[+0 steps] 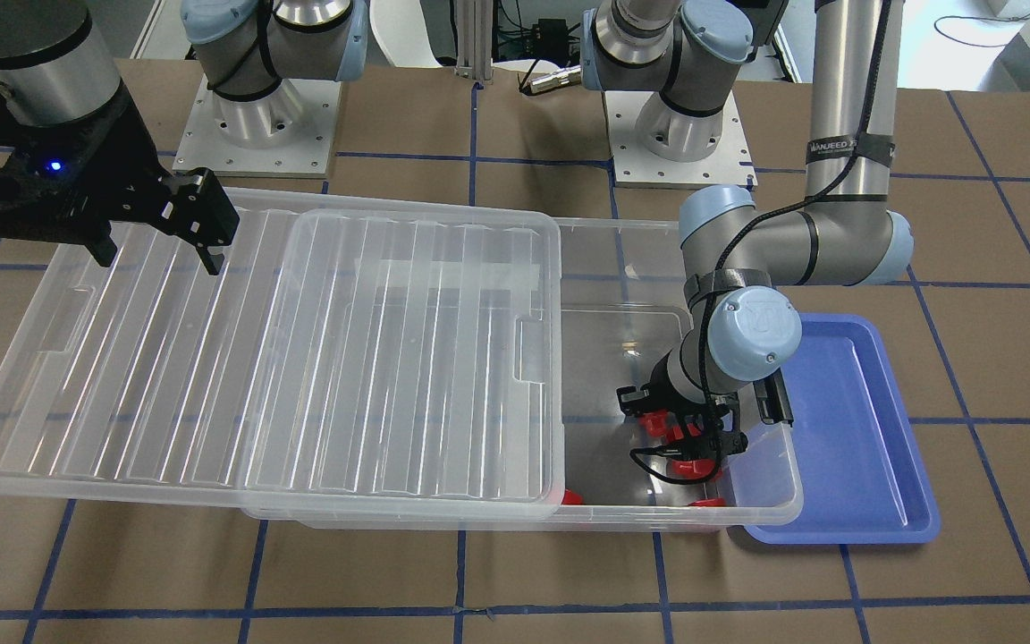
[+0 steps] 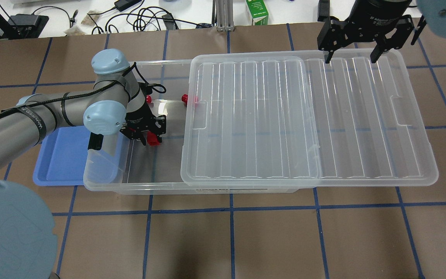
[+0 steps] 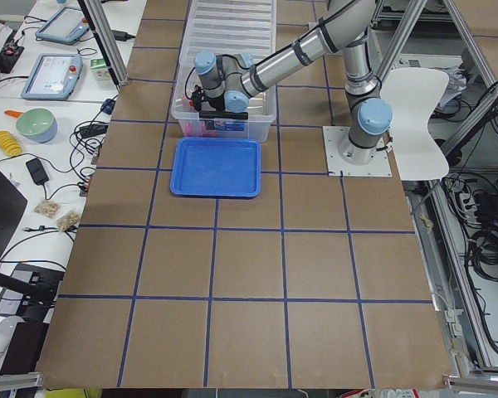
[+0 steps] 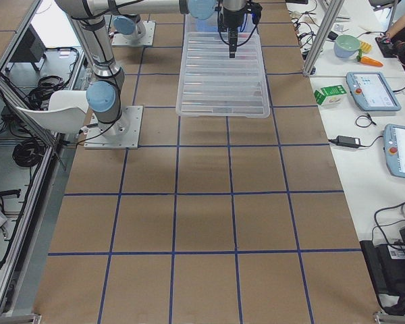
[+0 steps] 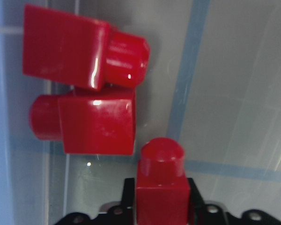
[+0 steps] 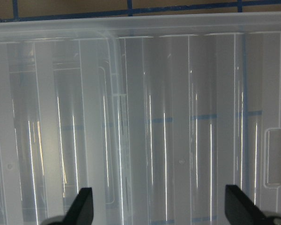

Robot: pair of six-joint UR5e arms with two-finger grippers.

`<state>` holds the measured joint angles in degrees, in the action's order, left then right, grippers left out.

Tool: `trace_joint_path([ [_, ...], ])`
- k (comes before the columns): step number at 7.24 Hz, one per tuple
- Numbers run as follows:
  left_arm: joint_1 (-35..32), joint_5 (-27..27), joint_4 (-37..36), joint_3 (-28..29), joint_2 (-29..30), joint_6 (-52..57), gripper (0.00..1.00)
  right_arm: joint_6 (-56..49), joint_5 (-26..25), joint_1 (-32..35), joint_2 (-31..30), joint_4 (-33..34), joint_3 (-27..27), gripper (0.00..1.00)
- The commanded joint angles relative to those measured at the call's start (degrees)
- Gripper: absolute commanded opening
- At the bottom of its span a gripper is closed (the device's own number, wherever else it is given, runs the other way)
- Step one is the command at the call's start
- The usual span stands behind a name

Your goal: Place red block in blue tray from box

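Observation:
My left gripper point(image 2: 148, 136) is down inside the open end of the clear box point(image 2: 149, 186), next to its short wall. It is shut on a red block point(image 5: 161, 187), stub pointing away, just above the box floor; the block also shows in the overhead view point(image 2: 153, 139). Two near-identical red pieces point(image 5: 84, 47) point(image 5: 93, 124) lie side by side just beyond it. The blue tray point(image 2: 62, 159) sits empty on the table against that end of the box. My right gripper point(image 2: 350, 58) is open and empty above the far end of the ribbed lid point(image 2: 304, 124).
The lid point(image 1: 300, 358) is slid sideways, covering most of the box and overhanging its end. More red pieces lie by the lid edge point(image 2: 190, 99) and the box wall point(image 2: 148, 100) away from the arm bases. Both arm bases point(image 1: 260, 125) stand behind the box.

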<state>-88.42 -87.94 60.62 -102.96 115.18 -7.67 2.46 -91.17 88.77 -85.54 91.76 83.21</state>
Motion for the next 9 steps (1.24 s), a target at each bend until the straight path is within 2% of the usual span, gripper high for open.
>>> trace_joint_path([
  [1, 0.0, -0.04, 0.72, 2.31, -1.18, -0.42, 0.0, 0.0, 0.11, 0.0, -0.07, 0.0, 0.03, 1.0],
  [2, -0.35, -0.04, 1.42, 3.54, -1.54, -0.5, 0.0, 0.0, 0.03, 0.0, -0.16, 0.0, 0.03, 1.0],
  [3, -0.44, -0.13, 6.65, 6.69, -3.02, -0.51, 0.0, 0.0, 0.03, 0.0, -0.24, 0.0, -0.06, 1.0],
  [5, -0.27, 0.49, 23.58, 18.43, -6.01, -0.59, 0.0, 0.0, -0.06, 0.0, -0.24, 0.0, -0.06, 1.0],
  [6, 0.69, -0.21, 27.41, 23.11, -6.89, 0.1, 0.0, 0.0, -0.15, 0.0, -0.33, -0.09, -0.06, 1.0],
  [7, 3.83, -0.48, 28.14, 25.07, -6.73, 0.98, 0.0, 0.0, -0.24, 0.0, -0.25, -0.01, -0.06, 1.0],
  [9, 10.78, -3.44, 28.32, 25.79, -6.64, 12.78, 0.0, 0.0, -0.32, -0.08, -0.25, -0.09, -0.06, 1.0],
])
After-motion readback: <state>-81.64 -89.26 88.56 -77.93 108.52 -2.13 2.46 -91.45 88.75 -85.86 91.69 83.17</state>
